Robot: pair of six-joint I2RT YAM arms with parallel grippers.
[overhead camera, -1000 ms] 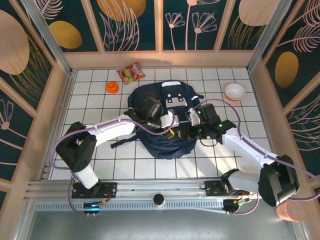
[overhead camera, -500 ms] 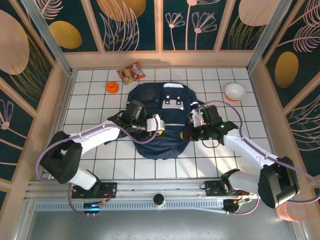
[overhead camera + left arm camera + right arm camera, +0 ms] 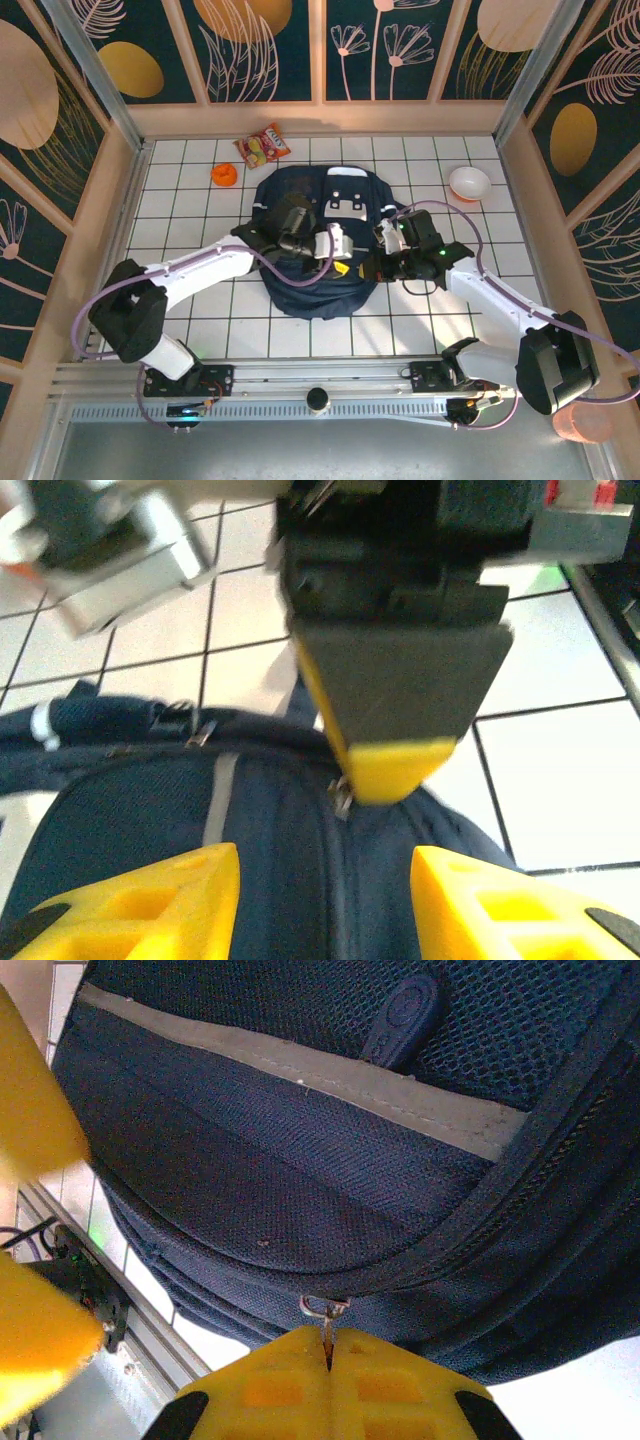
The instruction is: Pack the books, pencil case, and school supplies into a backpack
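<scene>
Zipping up, I judge: backpack (image 3: 320, 262) lies mid-table; my right claw (image 3: 328, 1360) is pinched shut on its zipper pull (image 3: 325, 1310); left claw (image 3: 325, 885) hangs half-open just over the fabric, holding nothing. Packing probably done; zip's run unclear.

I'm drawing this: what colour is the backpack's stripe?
The stripe is pale grey on the navy backpack; the right wrist view shows it best.

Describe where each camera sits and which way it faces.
Top external: above and behind the robot, looking down at the backpack; left arm and right arm show.
Left wrist: on the left arm, facing the backpack past its open left tool.
Right wrist: on the right arm, looking past its shut right tool at the zip pull.
Shared: both wrist views show the right tool on that pull.
</scene>
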